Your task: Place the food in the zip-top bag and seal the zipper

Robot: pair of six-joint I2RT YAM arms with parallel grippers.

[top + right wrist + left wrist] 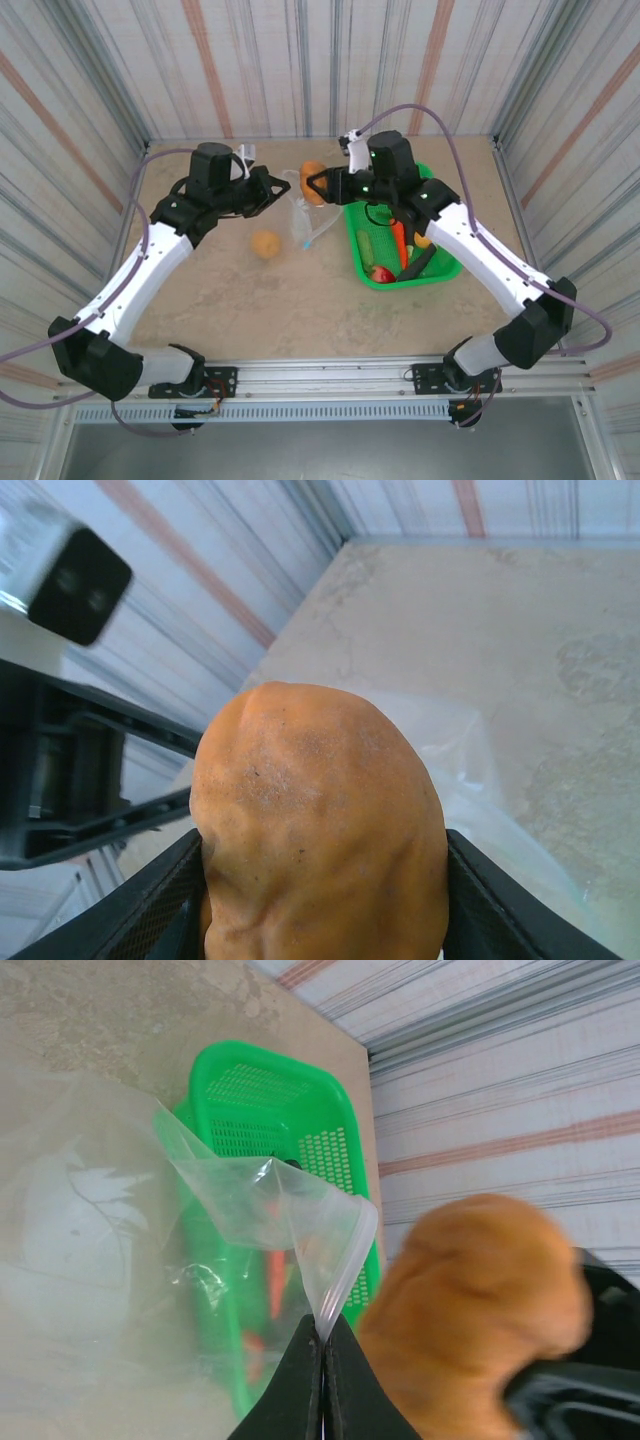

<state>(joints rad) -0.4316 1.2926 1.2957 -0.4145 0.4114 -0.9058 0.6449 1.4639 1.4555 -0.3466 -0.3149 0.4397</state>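
Jaws of left gripper [323, 1345] pinched shut on zip-top bag [270, 1200] top edge, right gripper [312, 187] clamped round brown potato [320, 820] just beside it, orange [265, 244] inside bag, green basket [410, 282] with carrot [399, 243] at right

White-shelled arms [150, 265] have black joints [95, 365], a black left pincer [287, 186] and right pincer [312, 187], and mauve cables [412, 106].
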